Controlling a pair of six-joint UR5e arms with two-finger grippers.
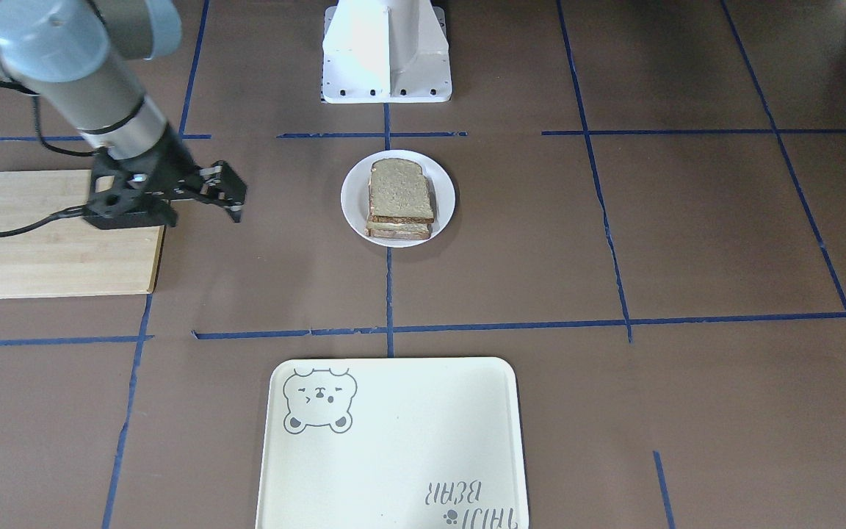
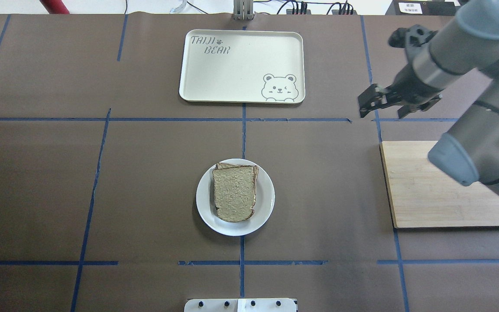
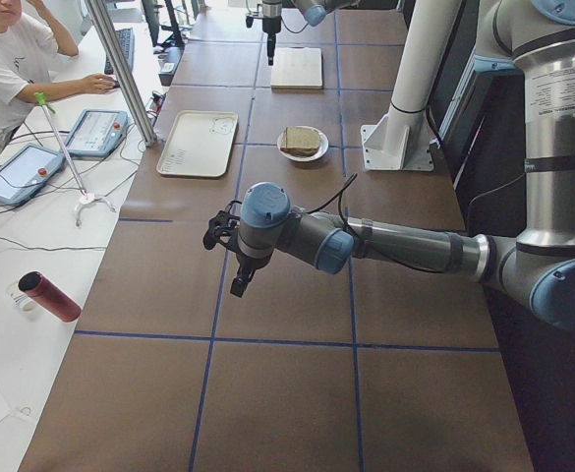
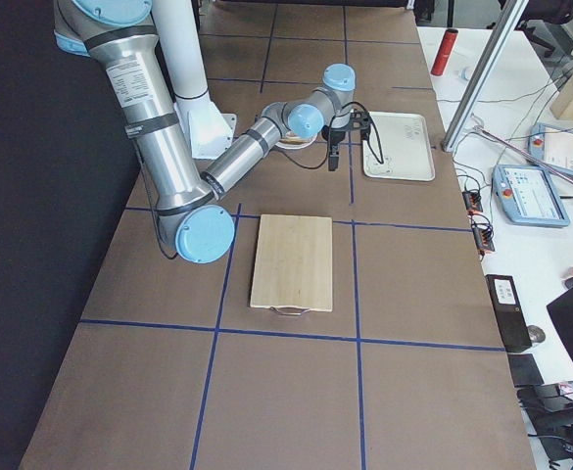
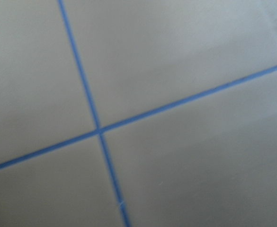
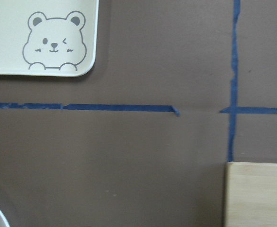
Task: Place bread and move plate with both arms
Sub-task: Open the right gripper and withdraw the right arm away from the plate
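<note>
Tray: the cream tray with a bear drawing lies nearest the front-facing camera, on the table edge opposite the white base.
Plate: the white plate sits at the table's centre, between base and tray, well apart from both.
Bread: the bread lies flat on the plate, topping a stack.
View difference, stack: the front-facing view shows layered edges and a pale filling beneath; the overhead view shows only 1 lower slice's corner peeking out.
Right gripper: the right gripper hangs above the table just beyond the wooden board, on its tray side. Its fingers are spread wide and hold nothing.
View difference, right wrist: this view shows the tray's bear corner, a board corner and a sliver of plate rim, but no fingers.
Left gripper: the left gripper shows only in the left side view, over bare table far from the plate; whether its fingers are spread or closed cannot be told.
View difference, left wrist: blurred table and 2 crossing blue tape lines only.
</note>
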